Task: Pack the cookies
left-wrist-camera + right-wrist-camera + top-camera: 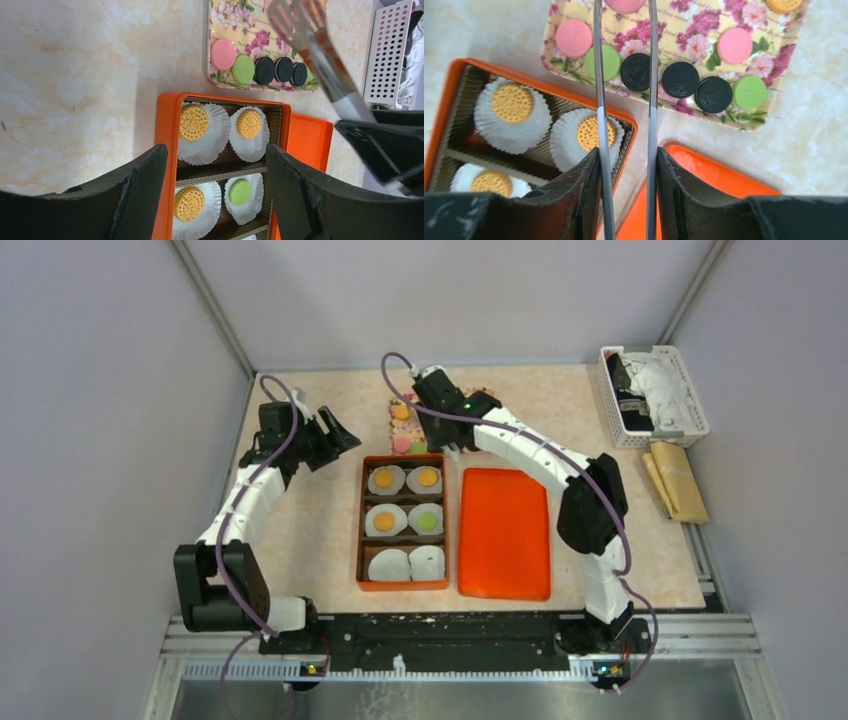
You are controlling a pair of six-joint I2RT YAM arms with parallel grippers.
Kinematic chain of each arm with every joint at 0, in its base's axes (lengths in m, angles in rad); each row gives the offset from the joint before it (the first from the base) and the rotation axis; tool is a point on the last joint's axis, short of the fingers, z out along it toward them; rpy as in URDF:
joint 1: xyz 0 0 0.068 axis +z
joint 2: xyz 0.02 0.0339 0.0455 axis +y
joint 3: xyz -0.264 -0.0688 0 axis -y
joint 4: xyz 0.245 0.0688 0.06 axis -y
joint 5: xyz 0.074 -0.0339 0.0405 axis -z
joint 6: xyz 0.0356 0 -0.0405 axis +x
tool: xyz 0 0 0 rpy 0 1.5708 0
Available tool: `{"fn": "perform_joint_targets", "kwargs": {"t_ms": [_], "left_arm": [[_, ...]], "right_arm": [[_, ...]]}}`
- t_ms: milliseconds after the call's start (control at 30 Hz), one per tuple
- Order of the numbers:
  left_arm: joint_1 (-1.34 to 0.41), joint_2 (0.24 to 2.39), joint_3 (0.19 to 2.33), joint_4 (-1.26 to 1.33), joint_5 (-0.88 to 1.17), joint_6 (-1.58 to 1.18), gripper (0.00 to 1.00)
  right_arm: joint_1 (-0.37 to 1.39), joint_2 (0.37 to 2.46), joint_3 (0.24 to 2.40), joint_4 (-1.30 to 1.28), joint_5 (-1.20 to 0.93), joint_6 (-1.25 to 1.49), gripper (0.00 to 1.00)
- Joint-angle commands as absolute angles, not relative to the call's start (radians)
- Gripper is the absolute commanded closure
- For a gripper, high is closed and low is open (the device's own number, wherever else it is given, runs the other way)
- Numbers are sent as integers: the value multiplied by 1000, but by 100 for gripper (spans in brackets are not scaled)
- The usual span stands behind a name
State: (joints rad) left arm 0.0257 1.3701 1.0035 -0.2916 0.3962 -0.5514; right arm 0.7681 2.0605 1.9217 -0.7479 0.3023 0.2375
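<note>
The cookies lie on a floral tray (704,30): pink (574,38), green (749,92), black (680,79) and orange (784,4) discs. The orange box (358,530) holds white paper cups; three carry orange cookies (512,102) and one a green cookie (240,192), and the two nearest cups look empty. My right gripper (626,165) is shut on metal tongs (652,75), whose arms reach over the tray on either side of a pink cookie (625,4) at the frame's top edge. My left gripper (216,155) is open and empty, beside the box's far left corner.
The orange lid (504,532) lies flat right of the box. A white basket (653,395) with dark and white things stands at the back right, a brown packet (678,480) near it. Grey walls close in on three sides.
</note>
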Motion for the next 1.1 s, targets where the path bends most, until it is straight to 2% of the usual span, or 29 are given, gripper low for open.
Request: {"fn": "perform_joint_targets", "kwargs": {"t_ms": [0, 233, 567, 833, 1067], "left_arm": [[34, 1333, 1006, -263, 406, -552, 22], [34, 1322, 1014, -273, 395, -554, 22], [33, 1318, 1020, -274, 401, -567, 22], [34, 1311, 1017, -277, 404, -572, 22], [34, 1294, 1022, -280, 411, -576, 22]], "right_arm": [[764, 1903, 1905, -687, 313, 236, 91], [836, 1751, 1776, -678, 306, 208, 92], [1122, 1460, 1488, -739, 326, 191, 92], [1281, 1373, 1358, -807, 273, 250, 92], [1414, 1376, 1304, -793, 229, 324, 92]]}}
